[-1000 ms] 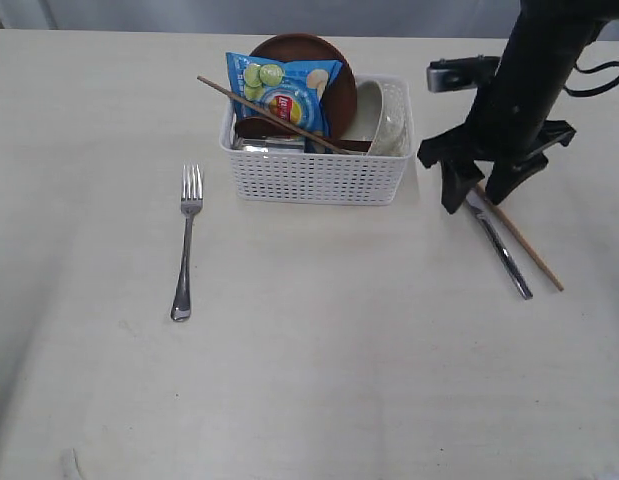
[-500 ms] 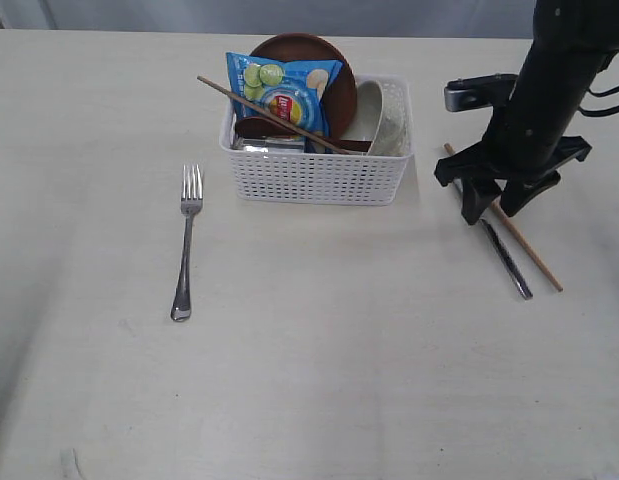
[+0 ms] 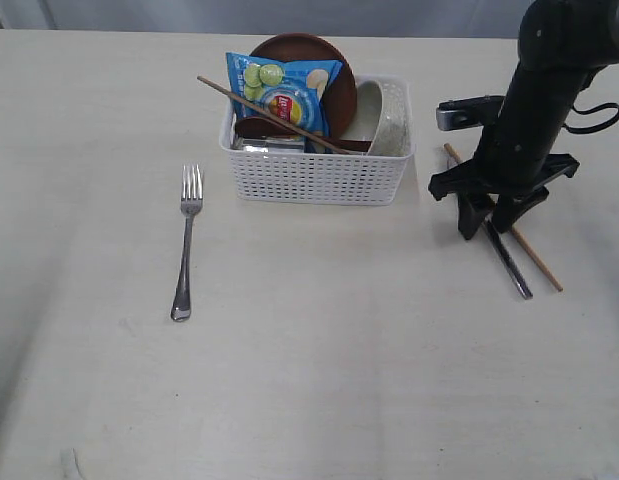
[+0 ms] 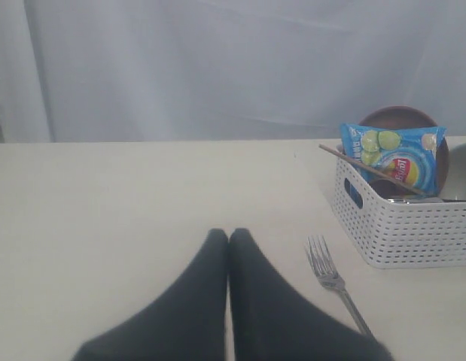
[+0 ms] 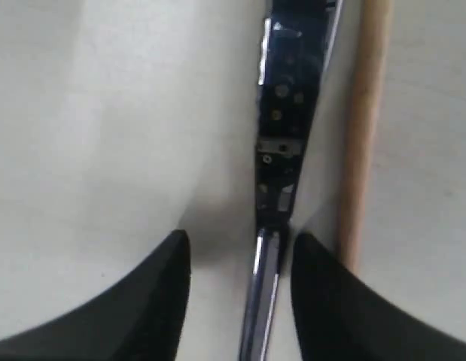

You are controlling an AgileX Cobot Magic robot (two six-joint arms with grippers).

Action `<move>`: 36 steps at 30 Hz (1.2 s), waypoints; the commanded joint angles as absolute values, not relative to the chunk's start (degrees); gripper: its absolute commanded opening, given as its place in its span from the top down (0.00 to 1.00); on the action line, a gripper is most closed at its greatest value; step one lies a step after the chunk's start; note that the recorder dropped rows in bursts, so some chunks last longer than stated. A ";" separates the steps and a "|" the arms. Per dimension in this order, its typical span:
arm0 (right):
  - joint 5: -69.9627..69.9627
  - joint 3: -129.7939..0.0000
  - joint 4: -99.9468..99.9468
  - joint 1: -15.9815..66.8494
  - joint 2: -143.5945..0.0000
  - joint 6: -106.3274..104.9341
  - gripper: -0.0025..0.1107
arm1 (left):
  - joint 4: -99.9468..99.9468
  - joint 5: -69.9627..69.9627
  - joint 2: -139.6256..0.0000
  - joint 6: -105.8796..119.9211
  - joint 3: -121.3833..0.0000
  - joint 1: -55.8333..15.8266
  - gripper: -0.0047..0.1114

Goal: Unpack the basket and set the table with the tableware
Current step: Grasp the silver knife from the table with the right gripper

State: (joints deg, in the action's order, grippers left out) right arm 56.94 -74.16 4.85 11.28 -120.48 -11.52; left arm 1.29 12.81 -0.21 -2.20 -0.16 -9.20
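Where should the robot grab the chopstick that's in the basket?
Grip the chopstick near the raised end poking out past the basket's left rim, which is clear all round. Come down from above, pinching across the thin stick. Its other end dips down inside the basket.

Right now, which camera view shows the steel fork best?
The exterior view: the steel fork shows whole, tines to handle end. The left wrist view cuts off its handle; the right wrist view shows none of it.
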 commanded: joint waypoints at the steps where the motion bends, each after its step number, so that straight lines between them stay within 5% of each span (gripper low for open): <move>1: 54.17 -73.24 5.88 10.93 -124.72 -12.05 0.84 | 1.78 12.20 0.00 -2.18 0.00 -9.26 0.96; 3: 53.90 -73.24 5.88 10.93 -124.95 -11.76 0.99 | 1.78 12.20 0.00 -2.18 0.00 -9.26 0.96; 26: 60.69 -73.24 4.39 15.55 -102.44 7.85 0.98 | 1.67 12.20 0.00 -2.18 0.00 -9.26 0.96; 36: 58.00 -73.24 8.26 31.71 -94.70 17.89 0.98 | 1.67 12.20 0.00 -2.18 0.00 -9.26 0.96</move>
State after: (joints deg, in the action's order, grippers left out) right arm 59.97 -73.20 5.77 28.00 -95.39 15.55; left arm 1.29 12.81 -0.21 -2.20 -0.16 -9.20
